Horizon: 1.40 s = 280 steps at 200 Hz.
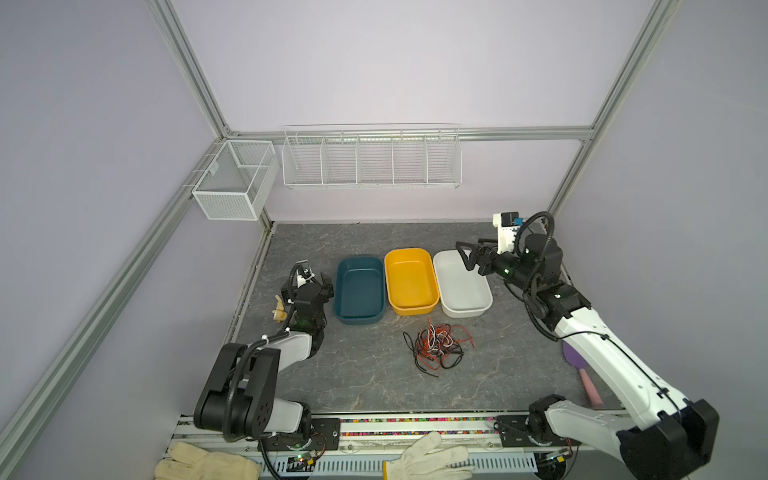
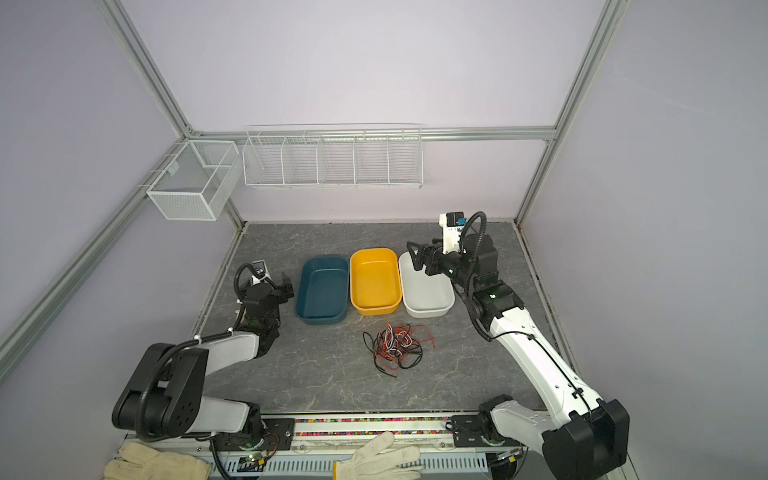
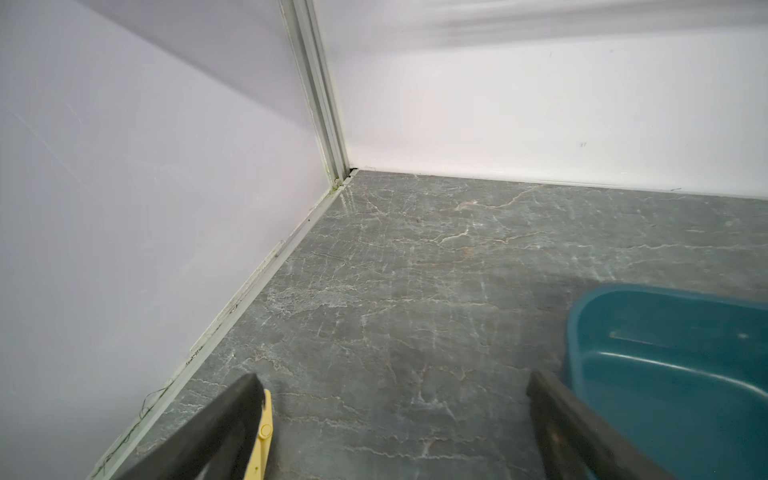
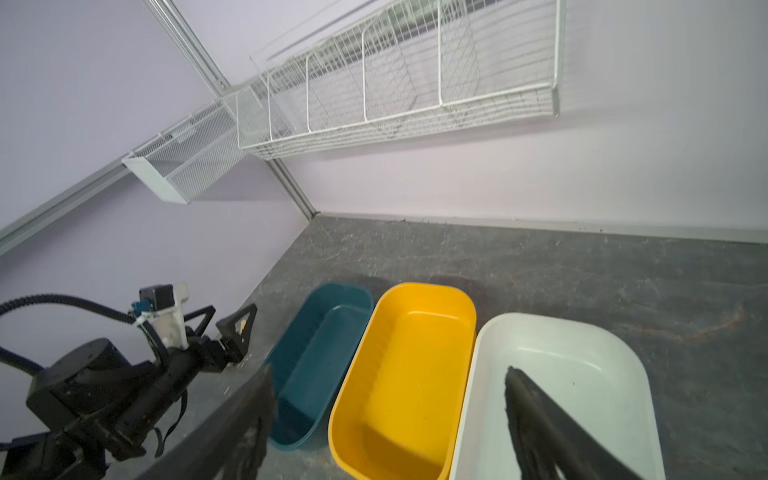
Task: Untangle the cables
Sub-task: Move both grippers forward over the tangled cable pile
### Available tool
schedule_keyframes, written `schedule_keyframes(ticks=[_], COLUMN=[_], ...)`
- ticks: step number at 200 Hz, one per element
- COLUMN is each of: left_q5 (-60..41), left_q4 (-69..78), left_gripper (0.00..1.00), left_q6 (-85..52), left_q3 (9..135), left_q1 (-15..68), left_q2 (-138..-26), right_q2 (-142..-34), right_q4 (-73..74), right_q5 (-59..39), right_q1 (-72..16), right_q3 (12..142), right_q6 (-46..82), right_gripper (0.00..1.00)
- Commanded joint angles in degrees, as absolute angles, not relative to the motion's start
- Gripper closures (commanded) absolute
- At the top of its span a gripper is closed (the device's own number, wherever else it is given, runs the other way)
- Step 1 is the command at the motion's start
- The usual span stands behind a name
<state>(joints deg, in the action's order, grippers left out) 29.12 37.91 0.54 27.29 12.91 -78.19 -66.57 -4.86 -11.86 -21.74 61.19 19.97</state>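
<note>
- Over the far end of the white tray (image 1: pixel 463 291), the right gripper (image 1: pixel 465 257) hangs with its jaws apart and nothing between them.
- At the left side of the table (image 1: pixel 353 374), the left gripper (image 3: pixel 395 378) sits low just beside the blue tray (image 1: pixel 359 291), jaws also spread wide and empty; a small pale yellow piece (image 3: pixel 262 430) lies on the table beside the gripper.
- Neither gripper touches the cables (image 1: pixel 436 345). They lie well apart from both, on the table just near of the yellow tray (image 1: pixel 411 282) and the white one.
- Judged from this, the task has not visibly begun. The red-orange, black and white strands make one knotted heap, with only a few loose ends straying out on the near and right sides.
- All three trays are empty, so every strand is left to be pulled free.
- No brand, label or writing can be read anywhere: trays, arms, the wire racks on the far wall and the work gloves (image 1: pixel 428 457) at the near edge show none.
</note>
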Motion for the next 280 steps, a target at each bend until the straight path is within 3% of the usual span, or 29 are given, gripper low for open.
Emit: schedule_keyframes(ticks=[1, 23, 36, 52, 72, 85, 105, 144, 210, 280], left_q5=[30.0, 19.1, 11.5, 12.3, 10.5, 6.3, 2.7, 6.7, 18.1, 21.4], left_q4=[21.8, 4.1, -2.2, -9.6, -8.4, -8.5, -11.3, -20.9, -28.1, -27.4], left_gripper=[0.01, 0.01, 0.01, 0.01, 0.01, 0.01, 0.01, 0.01, 0.01, 0.04], left_q6=[-6.4, -15.3, -13.3, -13.8, -17.4, -19.3, -20.4, -25.0, -39.2, -54.4], left_q3=[34.4, 43.0, 47.0, 51.9, 51.1, 51.0, 52.9, 53.4, 45.8, 43.7], left_q1=[12.6, 10.7, 10.1, 10.1, 10.1, 10.1, 11.1, 19.0, 40.8, 58.4], left_q2=[-70.8, -68.5, -69.9, -71.1, -68.4, -67.4, -66.8, -63.6, -55.2, -62.1], right_q2=[-66.3, -66.0, -67.0, -68.3, -65.9, -63.3, -61.9, -63.7, -58.8, -58.2], right_q4=[-14.8, -17.7, -22.7, -28.7, -25.2, -22.0, -26.3, -36.1, -35.6, -31.2], right_q5=[-14.3, -11.0, -9.0, -3.9, 0.6, 6.8, 4.5, -2.5, -6.4, -9.2], right_q1=[-22.2, -22.7, -23.3, -25.0, -25.9, -25.7, -24.2, -24.5, -27.7, -34.9], right_q3=[64.9, 66.2, 69.2, 72.9, 69.2, 64.7, 65.0, 67.0, 52.1, 39.9], right_q6=[20.5, 19.0, 17.6, 15.4, 14.7, 21.4, 23.5, 22.5, 25.8, 26.5], right_gripper=[0.12, 0.12, 0.12, 0.12, 0.12, 0.12, 0.12, 0.12, 0.12, 0.09])
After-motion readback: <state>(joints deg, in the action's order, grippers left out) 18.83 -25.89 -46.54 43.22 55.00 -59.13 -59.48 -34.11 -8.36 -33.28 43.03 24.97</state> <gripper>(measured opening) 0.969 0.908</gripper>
